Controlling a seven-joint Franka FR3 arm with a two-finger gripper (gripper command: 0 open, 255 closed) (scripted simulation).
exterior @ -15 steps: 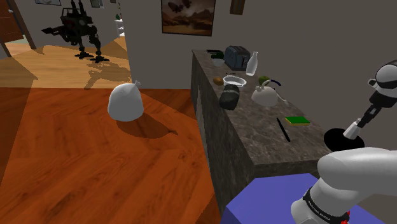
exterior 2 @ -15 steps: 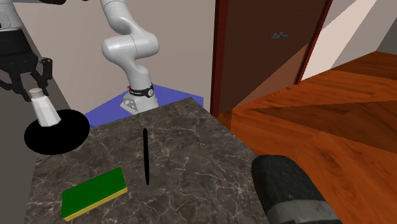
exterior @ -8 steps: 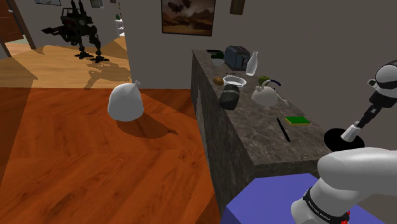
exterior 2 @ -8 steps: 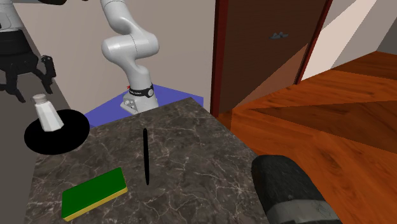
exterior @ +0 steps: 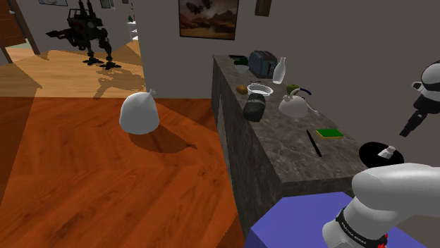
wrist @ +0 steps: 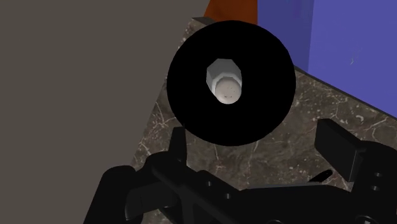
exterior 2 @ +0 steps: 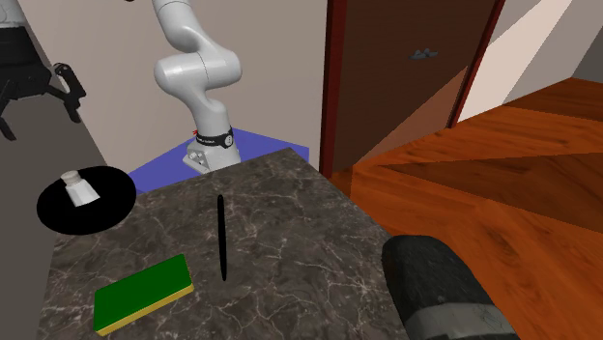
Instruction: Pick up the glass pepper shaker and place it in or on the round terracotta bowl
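The pepper shaker [exterior: 386, 151] [exterior 2: 77, 188], a small whitish shaker with a pale cap, stands upright inside the round bowl [exterior: 370, 154] [exterior 2: 108, 210], which is drawn flat black. It stands near the counter's corner by the wall. My gripper [exterior: 407, 132] [exterior 2: 37, 108] hangs open above the bowl, well apart from the shaker. In the wrist view I look straight down on the shaker's cap [wrist: 226, 84] in the middle of the bowl [wrist: 191, 95]. The gripper [wrist: 254, 145] has its black fingers spread wide with nothing between them.
On the dark marbled counter lie a green sponge [exterior: 328, 132] [exterior 2: 143, 293] and a black pen [exterior: 314, 143] [exterior 2: 221, 235]. Farther along stand a dark cylinder [exterior 2: 454, 290], a kettle [exterior: 292, 104] and a toaster [exterior: 261, 62]. The grey wall runs close behind the bowl.
The gripper has let go of the shaker, opened wide and risen. The shaker has dropped lower and now rests in the bowl.
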